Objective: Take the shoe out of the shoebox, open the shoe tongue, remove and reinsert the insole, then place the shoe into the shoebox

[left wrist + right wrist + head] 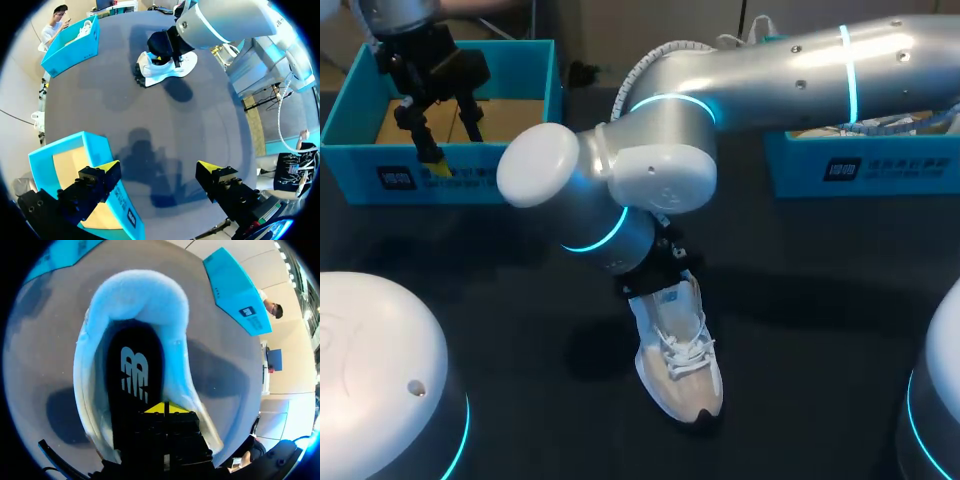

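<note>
**Progress.** The shoe (pixel 685 370) is out of its box, so the first step is done. The insole (pixel 132 375) lies flat inside it. Whether it awaits removal or has been put back cannot be judged, nor can the tongue's state. Returning the shoe to the box is not yet done.

**Bench** (pixel 820 300). It carries two boxes along its far edge and the shoe near its middle.

**Right arm** (pixel 800 70). It enters from the right edge and reaches past the middle, wrist pointing down over the shoe's heel.

**Shoebox** (pixel 510 170). This teal box sits at the far left corner. Its tan floor is bare where visible.

**Second box** (pixel 880 165). This teal box sits at the far right corner and is partly hidden by the right arm. It holds pale items that cannot be identified.

**Shoe.** It is white and upright, with its toe toward the near edge.

**Left gripper** (pixel 157 166). It hangs above the shoebox's front wall. The jaws are spread wide and hold nothing.

**Right gripper** (pixel 165 407). It is inside the shoe's opening, over the insole. The tips are closed together. Whether they pinch the insole cannot be determined.
</note>
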`<action>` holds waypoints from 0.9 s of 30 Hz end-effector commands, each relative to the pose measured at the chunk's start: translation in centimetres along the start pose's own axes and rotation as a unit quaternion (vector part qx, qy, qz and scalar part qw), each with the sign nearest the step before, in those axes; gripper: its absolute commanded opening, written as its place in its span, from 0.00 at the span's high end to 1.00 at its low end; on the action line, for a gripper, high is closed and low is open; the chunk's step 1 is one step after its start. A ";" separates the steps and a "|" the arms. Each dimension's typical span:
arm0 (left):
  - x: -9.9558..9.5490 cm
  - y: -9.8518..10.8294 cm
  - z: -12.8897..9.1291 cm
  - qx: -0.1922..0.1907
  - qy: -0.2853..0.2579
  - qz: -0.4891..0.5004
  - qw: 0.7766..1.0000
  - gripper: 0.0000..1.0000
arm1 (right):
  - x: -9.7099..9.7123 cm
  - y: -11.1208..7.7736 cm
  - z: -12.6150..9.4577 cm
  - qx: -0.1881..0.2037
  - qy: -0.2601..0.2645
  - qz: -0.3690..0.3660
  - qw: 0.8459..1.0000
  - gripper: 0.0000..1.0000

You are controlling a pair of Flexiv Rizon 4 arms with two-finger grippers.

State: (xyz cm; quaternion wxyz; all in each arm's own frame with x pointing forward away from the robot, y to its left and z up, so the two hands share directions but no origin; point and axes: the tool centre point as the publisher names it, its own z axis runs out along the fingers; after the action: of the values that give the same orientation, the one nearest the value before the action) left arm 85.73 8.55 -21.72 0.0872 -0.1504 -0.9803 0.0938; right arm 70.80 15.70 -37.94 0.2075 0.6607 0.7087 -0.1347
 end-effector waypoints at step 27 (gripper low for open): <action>0.1 0.0 0.0 -0.001 0.000 0.000 1.000 0.00 | -0.7 0.0 0.6 0.007 -0.102 0.098 0.990 1.00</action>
State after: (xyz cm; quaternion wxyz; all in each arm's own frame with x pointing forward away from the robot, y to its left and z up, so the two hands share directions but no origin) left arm 85.73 8.56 -21.72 0.0872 -0.1503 -0.9803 0.0938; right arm 71.11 14.42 -37.22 0.2572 0.6403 0.6944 -0.2041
